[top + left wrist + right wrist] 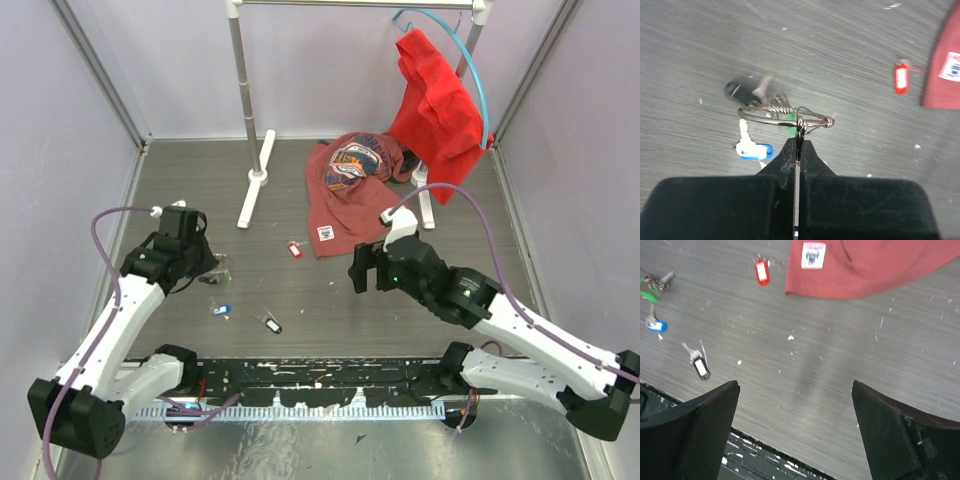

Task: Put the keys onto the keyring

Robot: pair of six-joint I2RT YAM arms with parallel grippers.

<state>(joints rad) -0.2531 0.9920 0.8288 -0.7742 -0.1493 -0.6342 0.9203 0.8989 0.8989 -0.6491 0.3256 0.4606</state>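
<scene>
My left gripper (798, 142) is shut on the thin wire keyring (785, 116), pinching its near edge. A green tag (790, 123) and a blurred black-headed key (740, 91) hang from the ring. In the top view the left gripper (213, 266) holds the keyring (220, 273) at the table's left. Loose keys lie on the table: a blue-tagged one (221, 310) (754, 149), a black-and-white one (272, 324) (701, 366) and a red-tagged one (295, 249) (761, 271). My right gripper (795, 387) (362, 272) hangs open over bare table, holding nothing.
A dark red shirt (345, 190) (875, 265) lies at the back centre, close to the red-tagged key. A white clothes rack (256, 150) stands behind it with a red garment (435, 100) on a blue hanger. A black strip (320, 375) runs along the near edge.
</scene>
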